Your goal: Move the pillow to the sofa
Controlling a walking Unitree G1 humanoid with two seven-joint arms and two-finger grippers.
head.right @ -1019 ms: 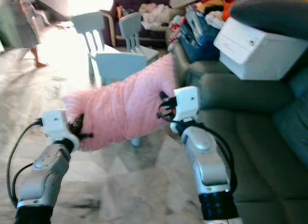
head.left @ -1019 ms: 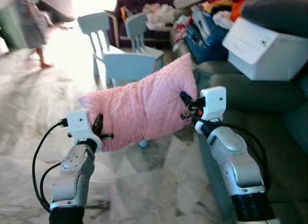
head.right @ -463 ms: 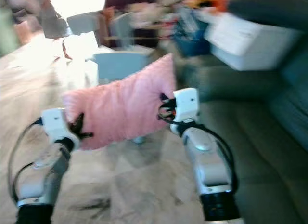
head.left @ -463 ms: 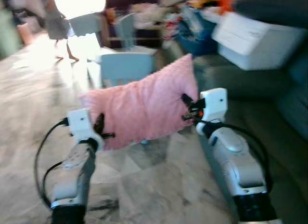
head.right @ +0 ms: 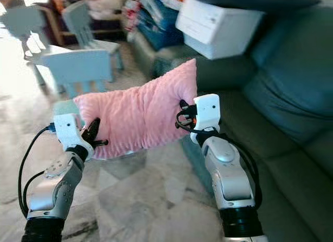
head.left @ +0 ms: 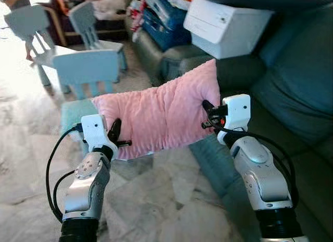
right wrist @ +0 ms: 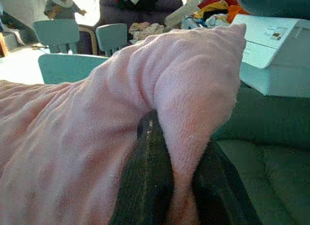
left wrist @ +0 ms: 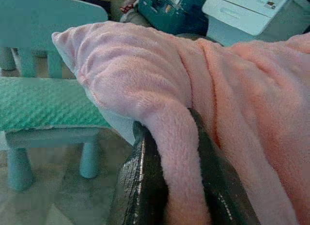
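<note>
The pink pillow (head.left: pixel 161 114) hangs in the air between my two arms, stretched lengthwise, above the marble floor (head.left: pixel 156 200) and just short of the dark teal sofa (head.left: pixel 291 91). My left gripper (head.left: pixel 115 139) is clamped on a fold at its left end, and my right gripper (head.left: pixel 207 116) pinches the right corner, which sits higher and nearer the sofa's seat. To place it well, I judge I should keep both grips firm and level the ends, carry it rightward over the seat cushion, lower it until it rests, and let go of both ends together. Beyond the pillow stand small pale-blue chairs (head.left: pixel 86 67), and a white storage box sits on the sofa's far end.
</note>
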